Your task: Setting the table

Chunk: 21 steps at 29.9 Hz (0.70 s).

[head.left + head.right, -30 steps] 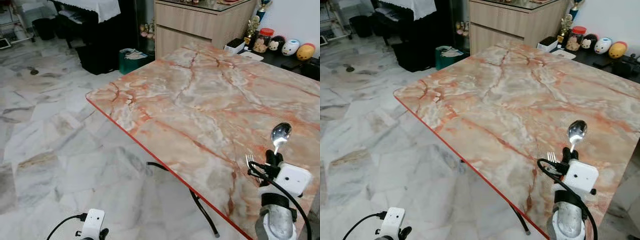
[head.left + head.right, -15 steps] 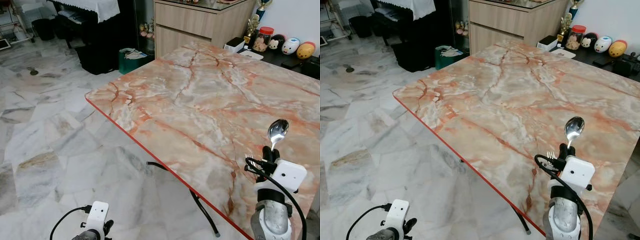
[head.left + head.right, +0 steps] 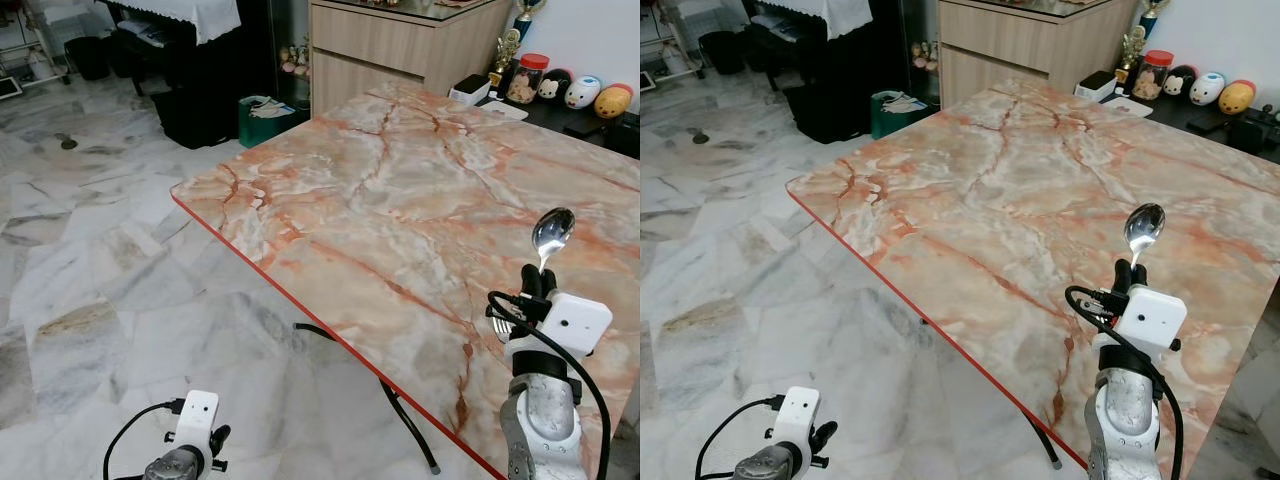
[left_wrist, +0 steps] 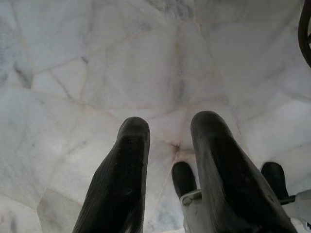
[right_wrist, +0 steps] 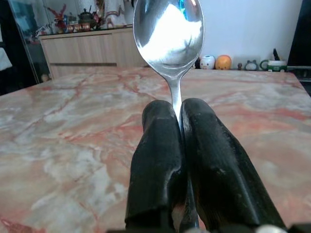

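The table [image 3: 400, 190] lies before me, bare but for a fork, awaiting more cutlery. My right gripper [image 5: 178, 116] hovers above its near edge, 2 fingers clamped on the spoon [image 3: 1143, 228], bowl up. My left gripper [image 4: 170, 131] hangs idle over floor, fingers parted.

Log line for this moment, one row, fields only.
right gripper: shut on spoon, bowl up, above marble table | fork: tines beside right wrist | left gripper: open, idle over floor
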Available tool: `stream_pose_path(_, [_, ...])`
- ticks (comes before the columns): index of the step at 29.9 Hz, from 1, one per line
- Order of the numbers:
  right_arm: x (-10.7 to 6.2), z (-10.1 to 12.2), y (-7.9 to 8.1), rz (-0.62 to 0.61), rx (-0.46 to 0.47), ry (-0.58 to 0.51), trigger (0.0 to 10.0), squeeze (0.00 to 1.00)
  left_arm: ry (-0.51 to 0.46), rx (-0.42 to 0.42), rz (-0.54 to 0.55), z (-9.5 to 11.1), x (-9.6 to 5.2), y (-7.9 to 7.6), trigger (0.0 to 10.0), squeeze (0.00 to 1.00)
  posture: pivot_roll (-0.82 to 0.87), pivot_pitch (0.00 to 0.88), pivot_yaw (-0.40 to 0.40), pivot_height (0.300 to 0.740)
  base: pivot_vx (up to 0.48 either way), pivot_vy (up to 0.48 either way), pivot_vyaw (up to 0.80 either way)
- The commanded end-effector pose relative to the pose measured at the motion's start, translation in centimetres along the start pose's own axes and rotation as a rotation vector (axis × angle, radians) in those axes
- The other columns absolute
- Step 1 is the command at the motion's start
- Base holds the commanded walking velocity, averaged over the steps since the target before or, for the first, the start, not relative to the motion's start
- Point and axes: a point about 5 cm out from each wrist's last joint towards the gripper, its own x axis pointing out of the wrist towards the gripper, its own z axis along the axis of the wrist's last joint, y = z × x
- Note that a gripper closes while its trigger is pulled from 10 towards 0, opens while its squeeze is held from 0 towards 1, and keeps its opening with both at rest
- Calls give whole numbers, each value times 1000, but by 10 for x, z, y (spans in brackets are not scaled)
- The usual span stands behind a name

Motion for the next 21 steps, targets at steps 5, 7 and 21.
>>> stream_pose_path(5, [8,2,3,11,0,-4,10000,0,9,-11,17,0,0,5,10000,0,11,0,5,740,0,0,0])
stream_pose_path(7, [11,2,3,10,0,-5,10000,0,7,-20,24,1,0,5,10000,0,15,0,1,740,0,0,0])
stream_pose_path(21, [14,3,5,17,3,-5,10000,0,15,-39,28,-3,-1,4,10000,0,14,0,-4,740,-194,0,0])
